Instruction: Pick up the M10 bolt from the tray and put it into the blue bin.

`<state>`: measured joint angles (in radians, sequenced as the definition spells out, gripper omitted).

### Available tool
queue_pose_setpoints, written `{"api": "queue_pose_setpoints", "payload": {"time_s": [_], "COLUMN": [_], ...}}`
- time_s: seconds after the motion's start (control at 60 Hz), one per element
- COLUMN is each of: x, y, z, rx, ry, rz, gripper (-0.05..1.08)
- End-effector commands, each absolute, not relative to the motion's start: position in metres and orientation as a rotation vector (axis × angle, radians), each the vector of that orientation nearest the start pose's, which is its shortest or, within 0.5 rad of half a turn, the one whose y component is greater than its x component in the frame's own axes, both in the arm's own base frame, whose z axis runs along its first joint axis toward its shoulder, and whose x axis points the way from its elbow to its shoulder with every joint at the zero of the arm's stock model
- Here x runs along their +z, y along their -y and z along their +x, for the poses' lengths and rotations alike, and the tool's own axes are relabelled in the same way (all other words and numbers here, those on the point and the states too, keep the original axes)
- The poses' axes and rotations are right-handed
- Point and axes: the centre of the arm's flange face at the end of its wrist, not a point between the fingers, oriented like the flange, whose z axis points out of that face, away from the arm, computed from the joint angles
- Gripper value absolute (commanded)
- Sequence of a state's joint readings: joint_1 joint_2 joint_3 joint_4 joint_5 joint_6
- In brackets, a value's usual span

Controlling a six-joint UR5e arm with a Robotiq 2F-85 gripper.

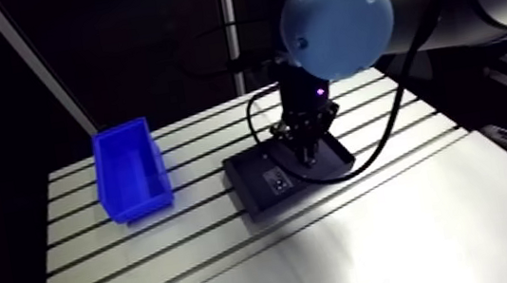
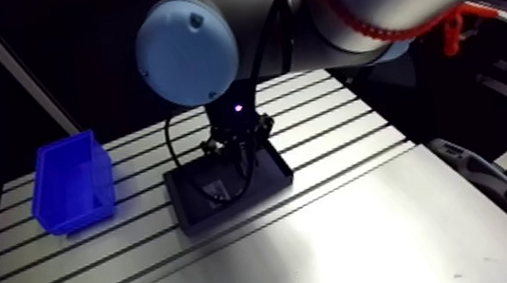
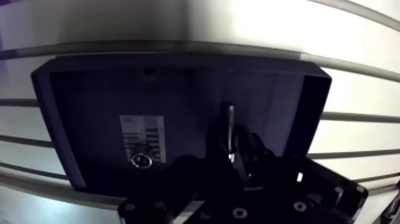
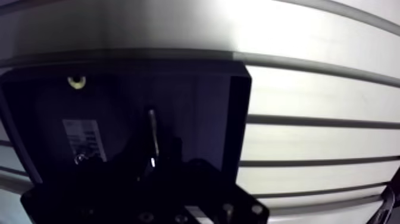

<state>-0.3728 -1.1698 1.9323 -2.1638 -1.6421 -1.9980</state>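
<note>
Surface (image 1: 442, 221): slotted aluminium, carrying the bin and the tray.
Blue bin (image 1: 132, 169): upright with its mouth up, at the tray's 9 o'clock in the arm view, well apart from it.
Tray (image 1: 244, 178): black, shallow, flat on the surface near its middle.
Claw (image 1: 307, 153): lowered into the tray over the bolt's near end; too dark to tell whether it is spread or clamped.
Label (image 3: 143, 134): white, on the tray floor at about 10 o'clock from the claw.
M10 bolt (image 3: 229, 122): lying in the tray, shaft pointing to 12 o'clock from the claw.
Small ring (image 4: 76, 81): at the tray's far wall, about 11 o'clock from the claw.
</note>
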Motion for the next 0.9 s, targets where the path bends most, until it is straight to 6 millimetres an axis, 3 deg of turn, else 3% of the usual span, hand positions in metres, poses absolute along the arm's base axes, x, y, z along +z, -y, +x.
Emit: {"api": "queue_pose_setpoints", "payload": {"time_s": [0.017, 0.6, 0.7, 0.9], "x": [0.1681, 0.1681, 0.1681, 0.1705], "y": [-0.0759, -0.0759, -0.0766, -0.0774], "z": [-0.5406, -0.5406, -0.5405, -0.5415], "rx": [-0.001, -0.001, -0.003, -0.007], "ry": [-2.956, -2.956, -2.957, -2.963], "rz": [-0.089, -0.089, -0.087, -0.084], "gripper": [0.75, 0.82, 0.93, 1.02]}}
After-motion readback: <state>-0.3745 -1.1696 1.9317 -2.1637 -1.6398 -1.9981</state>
